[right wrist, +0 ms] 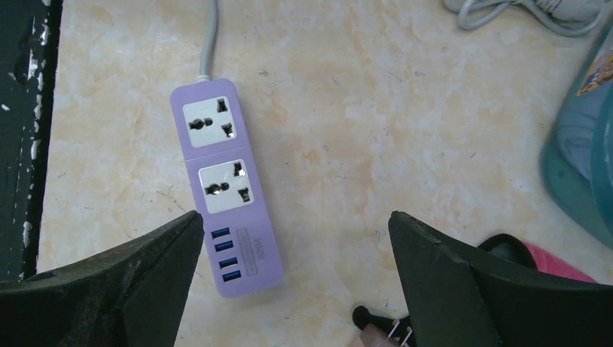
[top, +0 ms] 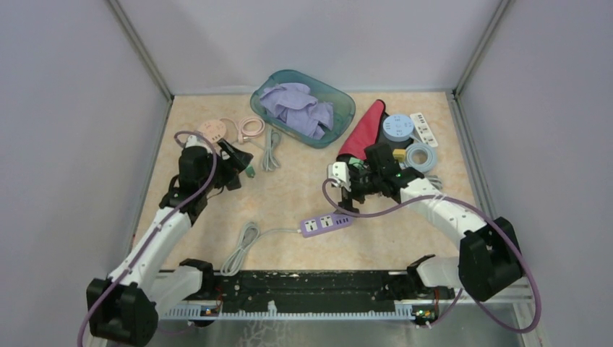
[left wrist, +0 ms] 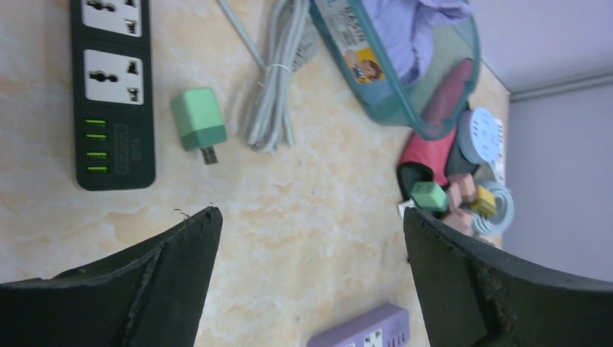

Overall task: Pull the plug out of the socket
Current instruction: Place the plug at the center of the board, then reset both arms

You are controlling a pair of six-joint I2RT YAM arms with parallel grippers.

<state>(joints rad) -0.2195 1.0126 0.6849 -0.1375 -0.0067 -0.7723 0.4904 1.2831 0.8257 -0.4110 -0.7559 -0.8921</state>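
Note:
A purple power strip (top: pixel 327 224) lies in the middle of the table, both its sockets empty in the right wrist view (right wrist: pixel 224 188). My right gripper (right wrist: pixel 296 238) is open and empty, hovering just above and beside its USB end (top: pixel 345 196). A pinkish plug (right wrist: pixel 383 336) with bare prongs lies at the bottom edge. A black power strip (left wrist: pixel 113 94) lies at the far left, with a green plug (left wrist: pixel 197 121) loose on the table beside it (top: pixel 249 172). My left gripper (left wrist: pixel 311 238) is open and empty near them (top: pixel 237 160).
A teal basket (top: pixel 345 108) of purple cloth stands at the back. A red cloth (top: pixel 363 130), a blue round socket (top: pixel 397 128), a white strip (top: pixel 424 129) and a coiled light-blue cable lie back right. A grey cable bundle (top: pixel 271 148) and a pink cable (top: pixel 251 129) lie back left.

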